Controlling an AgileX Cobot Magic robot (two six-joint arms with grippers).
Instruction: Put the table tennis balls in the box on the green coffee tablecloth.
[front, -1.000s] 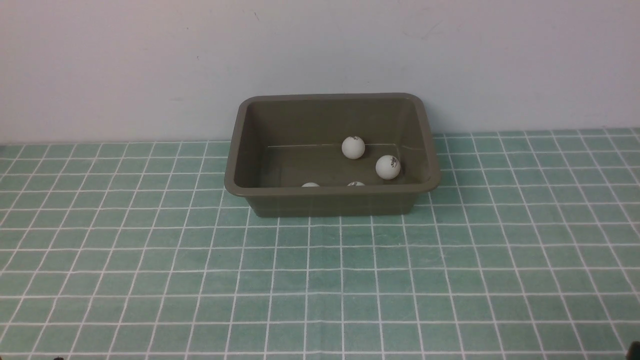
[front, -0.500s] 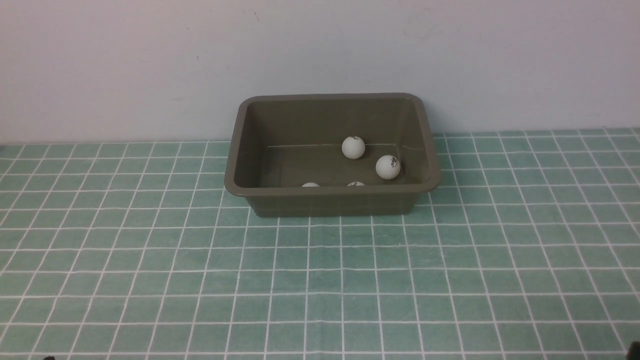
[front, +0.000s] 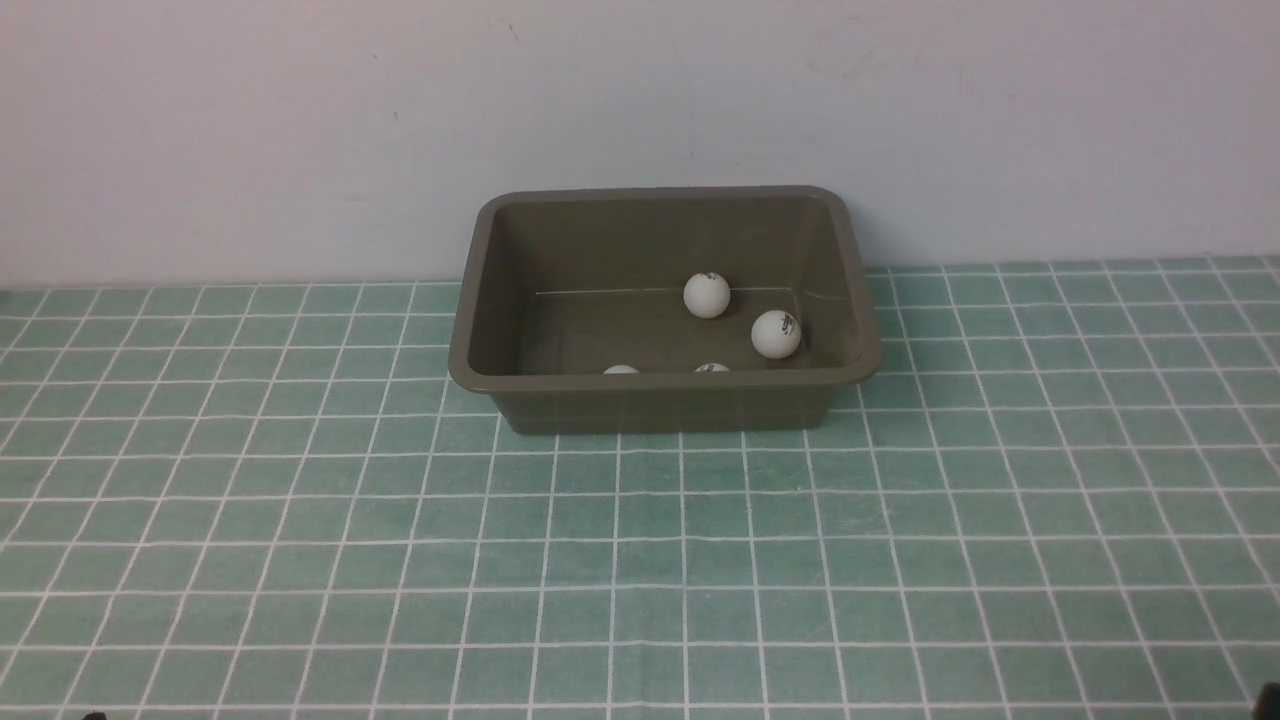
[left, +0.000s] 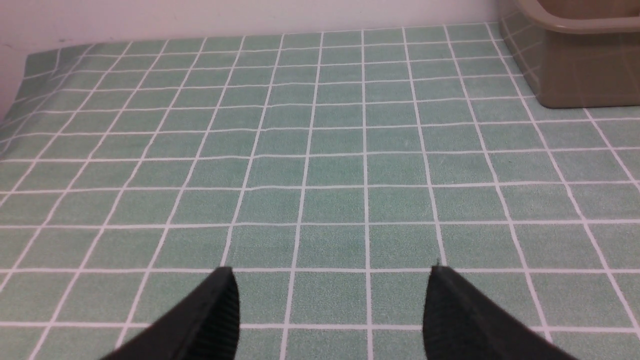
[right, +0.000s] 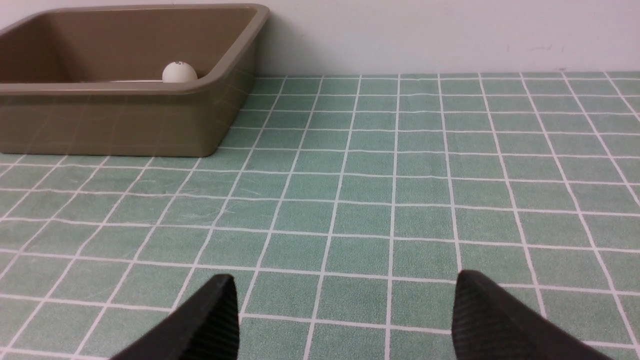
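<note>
The olive-brown box (front: 470, 340) stands at the back middle of the green coffee tablecloth (front: 640, 560), close to the wall. Several white table tennis balls lie inside it. One ball (front: 707, 295) and another ball (front: 776, 334) show fully, and the tops of two more (front: 621, 369) (front: 711, 367) peek over the near rim. My left gripper (left: 331, 269) is open over bare cloth, with the box's corner (left: 575, 70) far ahead. My right gripper (right: 345, 275) is open and empty too, well short of the box (right: 125, 120), where one ball (right: 179, 73) shows.
A pale wall (front: 640, 100) rises right behind the box. The cloth's far left edge (left: 20, 85) shows in the left wrist view. Nothing else lies on the cloth.
A small dark tip at the bottom left edge of the front view slid slightly left. The balls and the box have not moved.
</note>
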